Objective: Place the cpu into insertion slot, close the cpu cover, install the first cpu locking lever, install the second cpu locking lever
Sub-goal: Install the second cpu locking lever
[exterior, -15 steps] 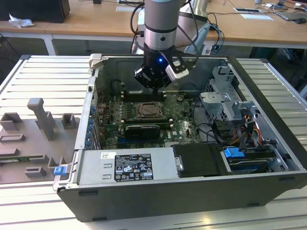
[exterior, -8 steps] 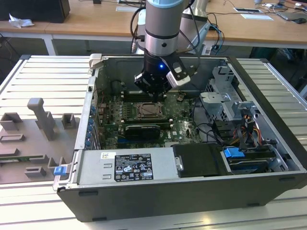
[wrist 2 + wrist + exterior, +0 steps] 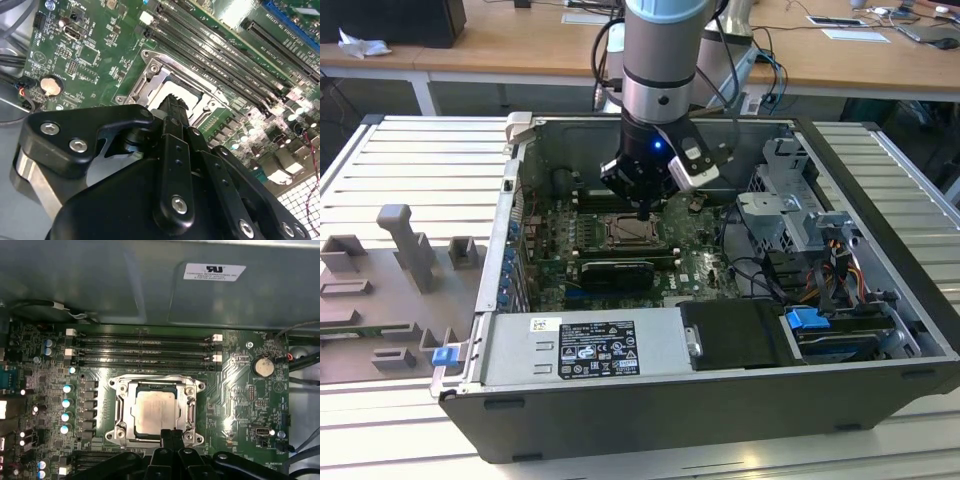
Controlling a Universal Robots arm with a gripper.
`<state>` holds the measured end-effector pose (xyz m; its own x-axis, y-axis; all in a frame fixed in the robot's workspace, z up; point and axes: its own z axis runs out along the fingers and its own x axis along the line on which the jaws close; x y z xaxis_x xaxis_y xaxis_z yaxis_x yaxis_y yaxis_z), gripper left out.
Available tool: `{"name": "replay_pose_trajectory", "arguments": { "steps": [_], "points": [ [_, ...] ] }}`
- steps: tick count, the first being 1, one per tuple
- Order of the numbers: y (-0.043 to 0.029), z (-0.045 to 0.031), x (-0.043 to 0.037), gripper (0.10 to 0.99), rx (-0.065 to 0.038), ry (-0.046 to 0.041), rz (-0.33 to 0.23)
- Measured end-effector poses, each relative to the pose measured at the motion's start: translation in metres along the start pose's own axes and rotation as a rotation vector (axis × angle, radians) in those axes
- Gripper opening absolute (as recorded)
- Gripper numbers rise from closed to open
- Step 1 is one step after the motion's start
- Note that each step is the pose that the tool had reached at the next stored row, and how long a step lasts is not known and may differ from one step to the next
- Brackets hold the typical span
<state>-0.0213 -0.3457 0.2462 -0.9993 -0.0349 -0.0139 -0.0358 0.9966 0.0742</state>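
1. One open computer case (image 3: 880, 250) lies on a slatted metal table (image 3: 410, 170). Its walls rise on all sides, so the only free way in is from above.
2. One robot arm (image 3: 660, 60) comes straight down into the case near the middle.
3. One power supply box (image 3: 585, 350) fills the near edge of the case, with one drive cage (image 3: 785, 210) and a tangle of cables at the exterior view's right.
4. One green motherboard (image 3: 240, 405) covers the case floor. One long black graphics card (image 3: 615, 272) lies just beside the socket, on its near side in the exterior view.
5. Four long memory slots (image 3: 145, 352) run side by side, just beside the socket's far edge; one round coin battery (image 3: 263, 367) sits well apart from it.
6. One gripper (image 3: 171, 432) hangs just above the socket's edge. Its fingers (image 3: 172, 107) are pressed together and hold nothing.
7. One insertion slot (image 3: 192, 412), with one cpu cover (image 3: 156, 383) lying flat over it.
8. One cpu (image 3: 155, 407) sits in the socket, its silvery top showing through the cover's window; the fingertips hide its nearest edge.
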Motion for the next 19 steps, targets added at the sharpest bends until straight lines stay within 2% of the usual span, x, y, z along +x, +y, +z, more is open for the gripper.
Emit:
{"name": "replay_pose_trajectory", "arguments": {
  "steps": [4, 9, 10, 12, 13, 14, 17, 18, 19],
  "points": [
    [-0.0039, -0.0002, 0.0001, 0.106, 0.0, 0.0, 0.0],
    [-0.013, -0.0006, 0.001, 0.106, -0.007, -0.0002, 0.0],
    [-0.0171, -0.0001, 0.0014, 0.106, -0.009, -0.0003, 0.0],
    [-0.0228, 0.002, 0.0026, 0.106, -0.017, -0.0005, 0.0],
    [-0.0261, 0.0028, 0.0042, 0.106, -0.027, -0.0009, 0.0],
    [-0.0292, 0.0028, 0.005, 0.106, -0.032, -0.0011, 0.0],
    [-0.034, 0.0026, 0.0092, 0.106, -0.04, -0.0013, 0.0],
    [-0.0345, 0.0026, 0.0124, 0.106, -0.043, -0.0015, 0.0],
    [-0.0346, 0.0026, 0.0206, 0.106, -0.048, -0.0018, 0.0]
  ]
}}
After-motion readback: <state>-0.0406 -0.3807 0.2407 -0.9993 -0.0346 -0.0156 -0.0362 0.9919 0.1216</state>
